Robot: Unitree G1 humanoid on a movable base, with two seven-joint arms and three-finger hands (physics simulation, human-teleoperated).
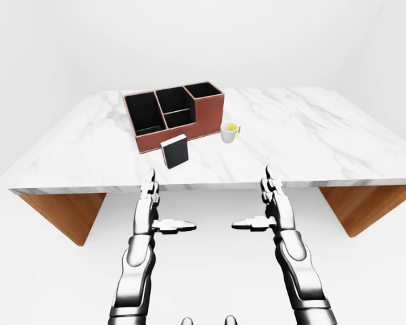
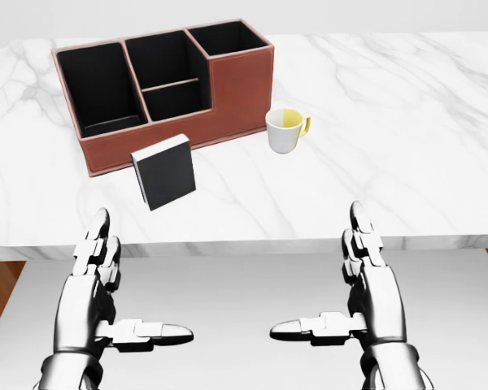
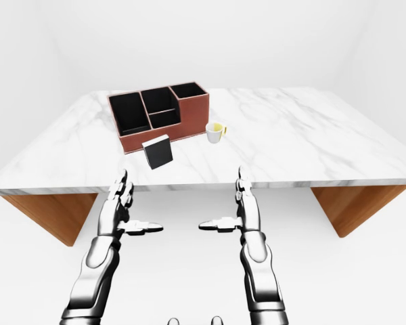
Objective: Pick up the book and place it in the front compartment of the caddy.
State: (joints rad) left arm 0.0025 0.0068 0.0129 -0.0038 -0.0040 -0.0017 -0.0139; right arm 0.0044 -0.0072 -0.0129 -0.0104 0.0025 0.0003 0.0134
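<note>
Nothing of the task is done — the book [image 2: 163,171] stands untouched beyond the left hand [image 2: 93,280] fingertips, just beside the caddy [image 2: 228,93] (mug [image 2: 284,130] nearby). Both left and right hand [image 2: 370,280] are held spread wide, empty; reaching, grasping and placing remain.

Both hands are glossy white with black joints, the left hand [image 2: 98,301] and the right hand [image 2: 366,296] alike. Beyond their fingertips the bench [image 2: 407,122] is white marble with pale grey veining, on orange-brown wooden supports. Just above the left hand the book [image 2: 164,172] has a black cover and white page edges. Farther up, the caddy [image 2: 240,85] is reddish-brown outside, black inside. Up and left of the right hand, the cup [image 2: 284,131] is white with a yellow interior and handle.
</note>
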